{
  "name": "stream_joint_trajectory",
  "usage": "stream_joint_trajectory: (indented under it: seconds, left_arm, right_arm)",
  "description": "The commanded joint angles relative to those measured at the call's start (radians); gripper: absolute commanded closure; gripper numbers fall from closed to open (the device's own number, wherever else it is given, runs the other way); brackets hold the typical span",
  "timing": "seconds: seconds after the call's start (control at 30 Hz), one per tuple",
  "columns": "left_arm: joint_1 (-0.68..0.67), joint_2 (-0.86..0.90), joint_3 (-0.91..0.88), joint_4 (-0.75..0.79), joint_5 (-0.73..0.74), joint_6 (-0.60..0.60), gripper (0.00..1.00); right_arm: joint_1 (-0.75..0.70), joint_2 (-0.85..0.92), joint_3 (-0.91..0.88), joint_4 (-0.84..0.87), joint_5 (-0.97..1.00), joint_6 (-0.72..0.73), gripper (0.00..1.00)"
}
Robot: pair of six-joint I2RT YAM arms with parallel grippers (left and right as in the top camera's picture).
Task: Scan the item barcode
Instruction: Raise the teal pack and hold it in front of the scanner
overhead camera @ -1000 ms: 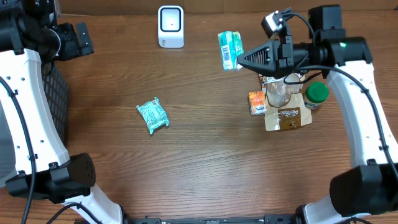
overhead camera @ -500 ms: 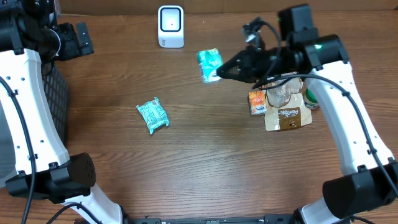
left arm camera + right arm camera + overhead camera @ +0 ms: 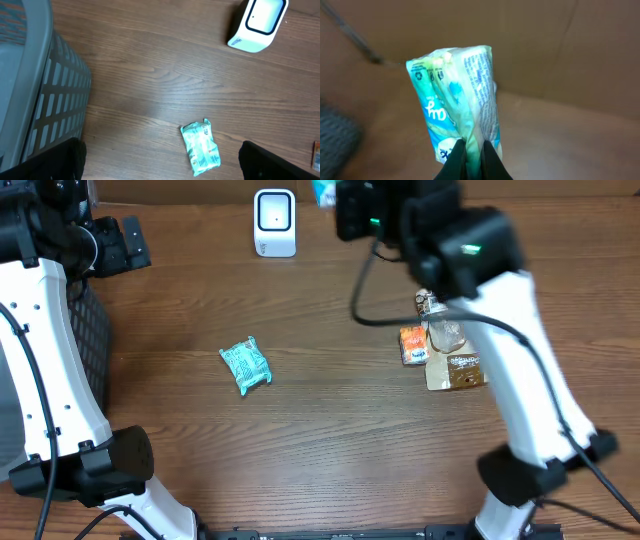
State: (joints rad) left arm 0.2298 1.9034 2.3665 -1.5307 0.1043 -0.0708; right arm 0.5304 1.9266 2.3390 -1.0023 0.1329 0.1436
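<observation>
Brown wood-grain table [image 3: 320, 440] beneath both arms. Nearest, on the left half: a loose teal packet [image 3: 245, 366], lying flat, well apart from either arm. To the right and a little farther: a huddle of snack items [image 3: 450, 345], touching one another, partly hidden under the right arm. At the left edge, a grey slatted basket [image 3: 30, 90]; beside it, above bare wood, the left gripper [image 3: 160, 152], fingers spread wide, holding nothing. Farther back, the white scanner [image 3: 274, 222], standing alone near the far edge. Farthest of all, at that edge and just right of the scanner: the right gripper [image 3: 472, 150], jaws pressed together on the bottom seam of the held teal packet [image 3: 462, 95], well clear of the table.

Looks like the presenting step: item in the grip and aloft, not yet in front of the scanner window. Calls next for a short move left toward the scanner, and probably a roll of the wrist to face the barcode to the window. Cannot tell which face bears the code.

Stands straight out from the fingertips, long axis in line with the fingers, free end pointing away and leaning slightly left in the wrist view.
</observation>
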Motion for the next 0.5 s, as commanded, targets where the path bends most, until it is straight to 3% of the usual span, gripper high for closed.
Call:
stream_joint_trajectory:
  seconds: [0.0, 0.13, 0.33, 0.47]
  left_arm:
    - [-0.001, -0.013, 0.008, 0.001, 0.011, 0.015, 0.0]
    - [-0.001, -0.013, 0.008, 0.001, 0.011, 0.015, 0.0]
    - [-0.001, -0.013, 0.008, 0.002, 0.011, 0.015, 0.0]
    - [-0.001, -0.013, 0.008, 0.002, 0.011, 0.015, 0.0]
  right_arm:
    - [0.047, 0.159, 0.002, 0.135, 0.314, -0.148, 0.96]
    - [0.061, 0.296, 0.002, 0.329, 0.426, -0.323, 0.96]
    - [0.069, 0.492, -0.003, 0.617, 0.431, -0.679, 0.96]
    - [0.078, 0.582, -0.003, 0.768, 0.431, -0.774, 0.96]
